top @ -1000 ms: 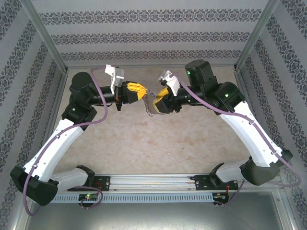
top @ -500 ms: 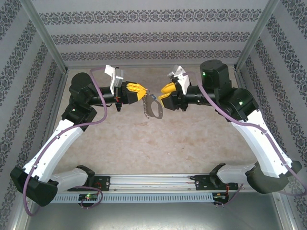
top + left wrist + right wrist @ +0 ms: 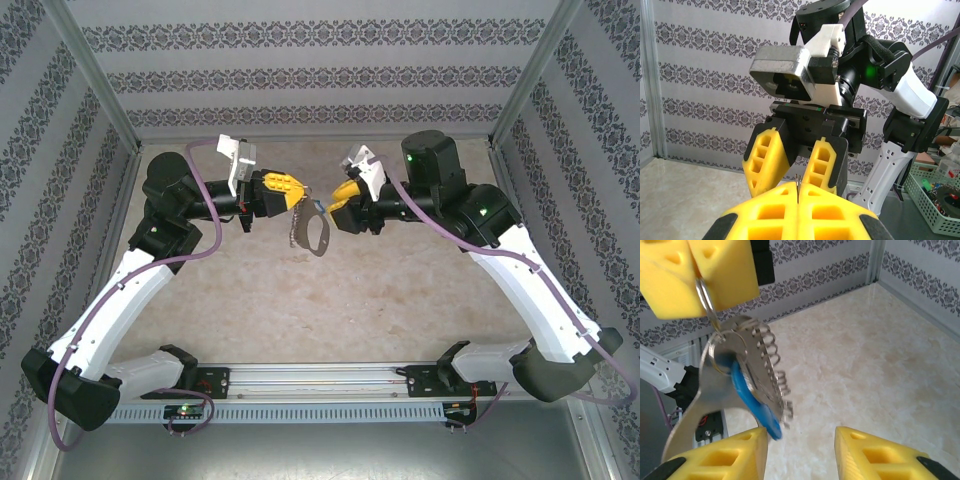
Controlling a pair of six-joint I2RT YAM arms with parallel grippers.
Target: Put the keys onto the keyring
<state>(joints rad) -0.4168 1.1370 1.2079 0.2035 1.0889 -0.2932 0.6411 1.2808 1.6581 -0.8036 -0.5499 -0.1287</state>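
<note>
L hand point(image 3: 297, 198) pinches keyring point(image 3: 312, 230) by its top end, long axis hanging down, key point(image 3: 757, 407) against it — R hand point(image 3: 337, 205), spread & empty, just right of keyring.

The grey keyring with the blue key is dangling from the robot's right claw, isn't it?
Not the right one. The grey keyring with the blue key is dangling from the left gripper, which is shut on it. The right wrist view shows this, with the right gripper open close by.
</note>
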